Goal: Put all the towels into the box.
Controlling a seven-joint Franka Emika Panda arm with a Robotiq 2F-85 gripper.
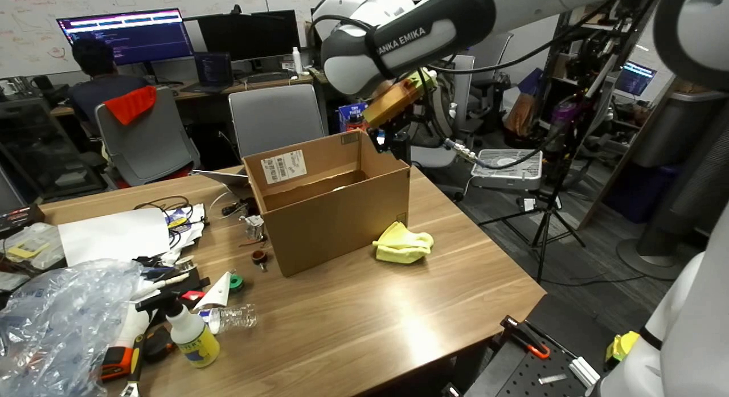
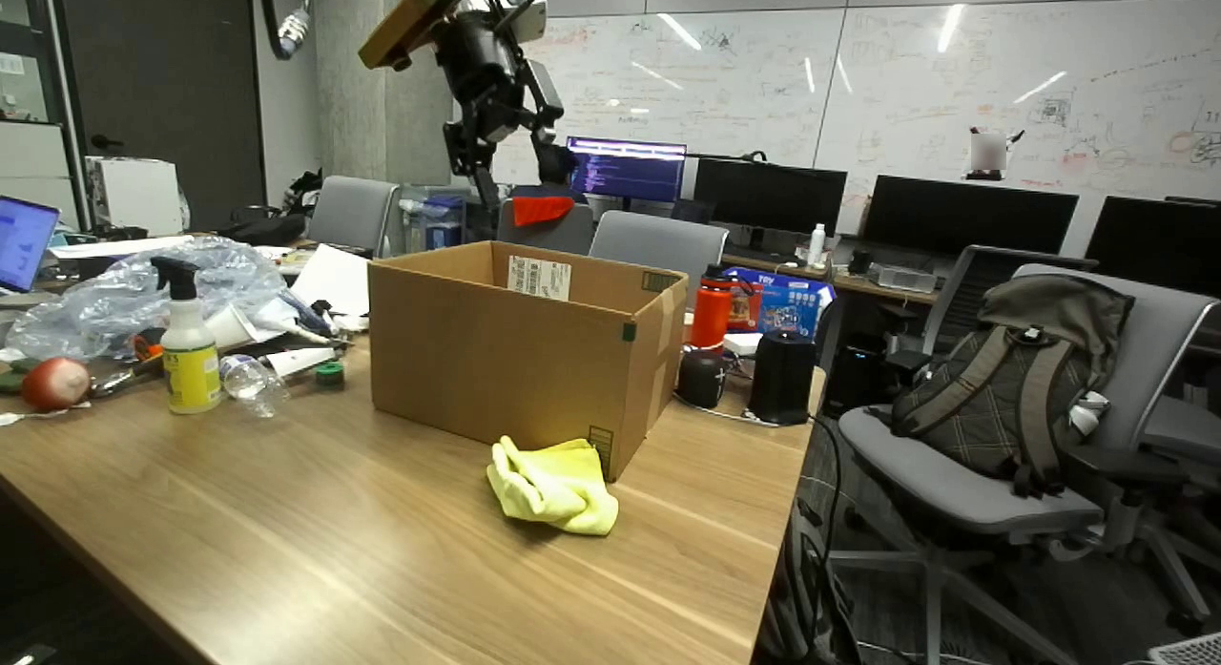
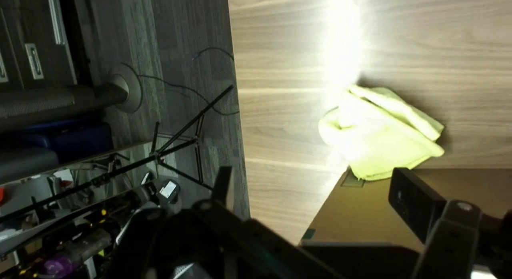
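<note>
Fingers (image 3: 416,205) of the gripper (image 3: 312,177) stand wide apart in mid-air. One yellow towel (image 2: 558,493) lies crumpled on the table (image 1: 319,340), outside the cardboard box (image 1: 336,229), by its corner; whether they touch is unclear. Glare washes out part of the towel in the wrist view, where the box is cut off below. In an exterior view, the box's near wall hides most of its inside; one pale patch (image 1: 339,188) shows, too small to identify.
</note>
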